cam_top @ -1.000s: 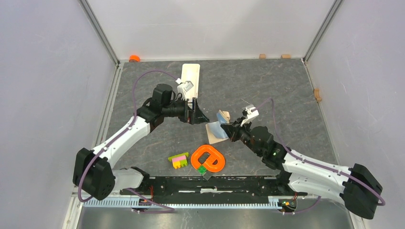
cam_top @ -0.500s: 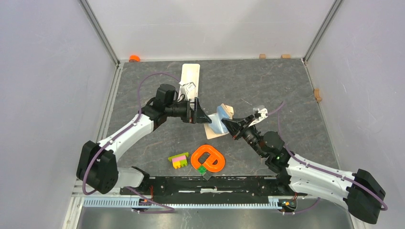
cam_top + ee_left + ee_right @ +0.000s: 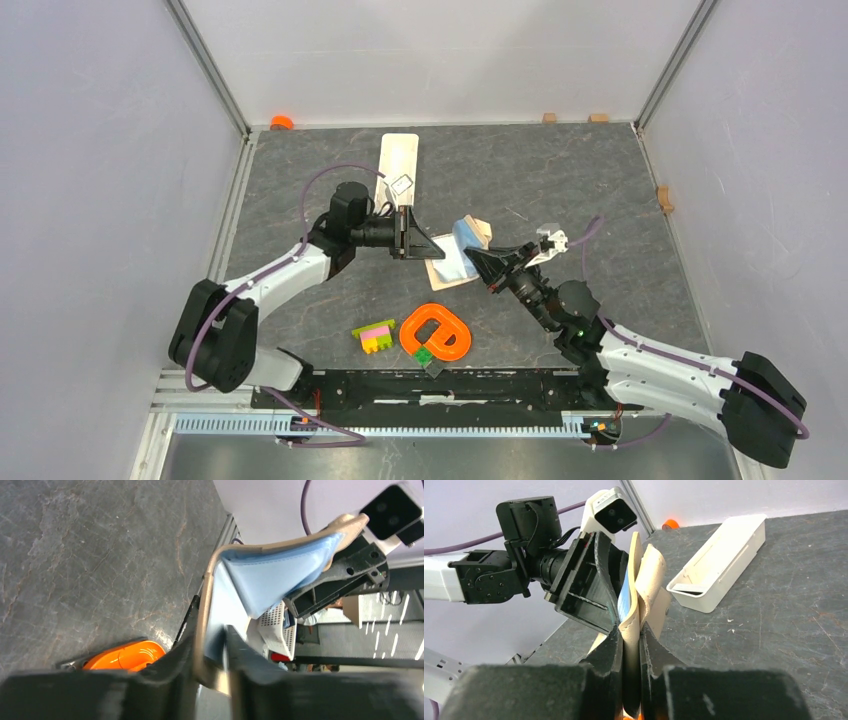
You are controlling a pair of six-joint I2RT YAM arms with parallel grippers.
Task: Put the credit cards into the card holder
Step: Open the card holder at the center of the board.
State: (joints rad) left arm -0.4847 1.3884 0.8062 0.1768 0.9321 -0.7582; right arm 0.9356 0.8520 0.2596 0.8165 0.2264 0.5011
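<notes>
The beige card holder (image 3: pixel 466 238) hangs above the table between both grippers, partly unfolded. My left gripper (image 3: pixel 418 245) is shut on its left edge, with the beige flap (image 3: pixel 204 610) between the jaws (image 3: pixel 215 645). My right gripper (image 3: pixel 480 262) is shut on the other edge (image 3: pixel 631 635), and the card holder (image 3: pixel 651 580) stands upright from it. A light blue surface (image 3: pixel 280 575) shows inside the fold; I cannot tell whether it is a credit card or lining. A pale tan flat part of the holder hangs open just below.
A long white tray (image 3: pixel 400 158) (image 3: pixel 719 565) lies behind the left gripper. An orange ring (image 3: pixel 436 332) (image 3: pixel 125 655), a pink-yellow-green brick stack (image 3: pixel 374 336) and a green brick (image 3: pixel 424 354) sit near the front. Small blocks (image 3: pixel 664 198) lie by the walls.
The left gripper has moved right to the card holder and closed on its edge. The right arm has lifted its side of the holder and is still moving.
</notes>
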